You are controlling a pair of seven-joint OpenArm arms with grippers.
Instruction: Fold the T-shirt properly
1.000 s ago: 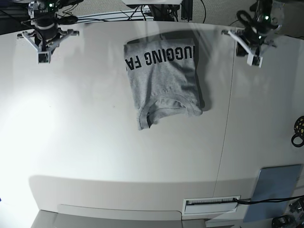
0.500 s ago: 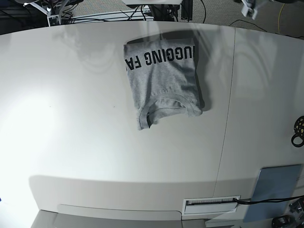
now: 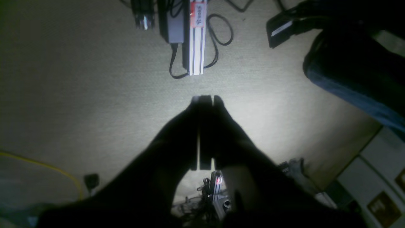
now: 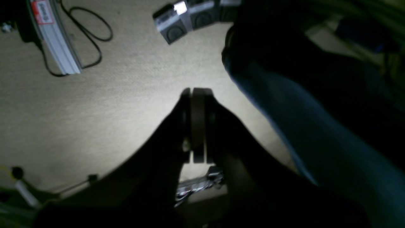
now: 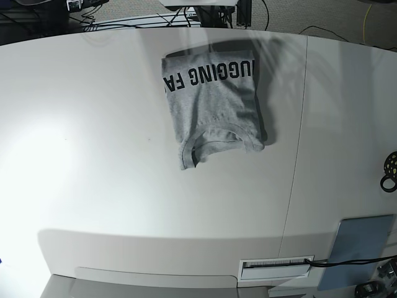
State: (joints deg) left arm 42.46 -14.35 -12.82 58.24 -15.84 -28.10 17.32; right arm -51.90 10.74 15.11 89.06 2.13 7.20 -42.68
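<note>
The heather-grey T-shirt (image 5: 214,108) lies folded into a compact rectangle on the white table (image 5: 93,174), toward the far middle. Black capital lettering runs along its far edge and the ribbed collar shows at its near edge. Neither arm appears over the table in the base view. In the left wrist view my left gripper (image 3: 205,99) is shut with nothing between its fingers, hanging above carpeted floor. My right gripper (image 4: 196,91) is likewise shut and holds nothing, also over the floor. The T-shirt is out of both wrist views.
A grey-blue rectangular pad (image 5: 360,245) lies at the table's near right corner, with a black ring-shaped object (image 5: 391,171) at the right edge. An aluminium rail (image 3: 196,38) with cables lies on the floor. A blue-jeaned leg (image 4: 300,126) stands beside my right gripper.
Both arms have pulled back past the table's far edge and nearly left the base view. The T-shirt has not moved.
</note>
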